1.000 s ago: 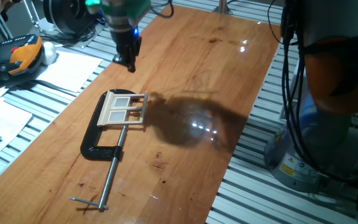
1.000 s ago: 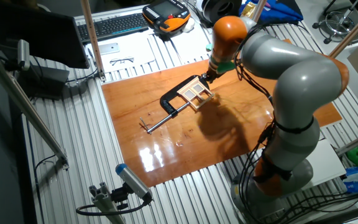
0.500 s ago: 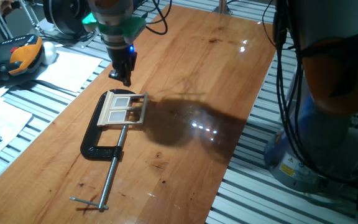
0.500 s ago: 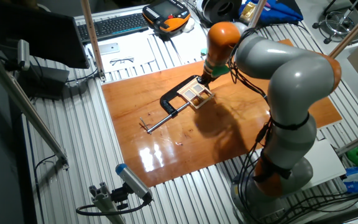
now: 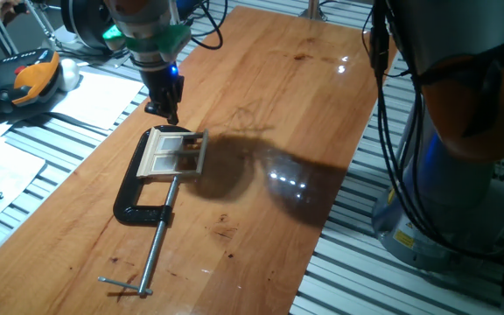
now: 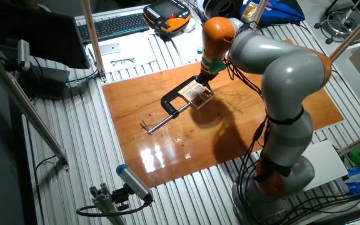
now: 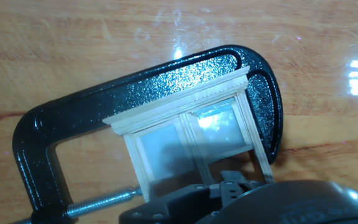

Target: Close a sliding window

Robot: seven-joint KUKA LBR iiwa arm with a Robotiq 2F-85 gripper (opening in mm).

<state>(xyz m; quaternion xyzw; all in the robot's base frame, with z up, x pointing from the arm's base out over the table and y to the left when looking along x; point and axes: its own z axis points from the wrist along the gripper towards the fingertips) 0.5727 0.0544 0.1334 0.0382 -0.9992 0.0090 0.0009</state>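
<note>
The sliding window [image 5: 175, 152], a small pale wood frame with two clear panes, lies flat on the wooden table, held in the jaw of a black C-clamp [image 5: 138, 203]. My gripper [image 5: 167, 111] hangs just above the window's far edge, fingers close together and holding nothing. In the other fixed view the gripper [image 6: 200, 79] is over the window [image 6: 199, 95]. In the hand view the window [image 7: 191, 134] fills the middle with the clamp [image 7: 135, 93] arched around it, and the gripper's [image 7: 232, 182] dark tips sit at its lower edge.
The clamp's long steel screw [image 5: 156, 238] points toward the table's near edge. An orange teach pendant [image 5: 26, 77] and papers [image 5: 94, 96] lie left of the table on the slatted bench. The robot's base [image 5: 462, 140] and cables stand at right. A keyboard [image 6: 114, 25] lies beyond.
My gripper has moved left and down, from the open table behind the window to just over the window's far edge. The window and clamp have not moved.
</note>
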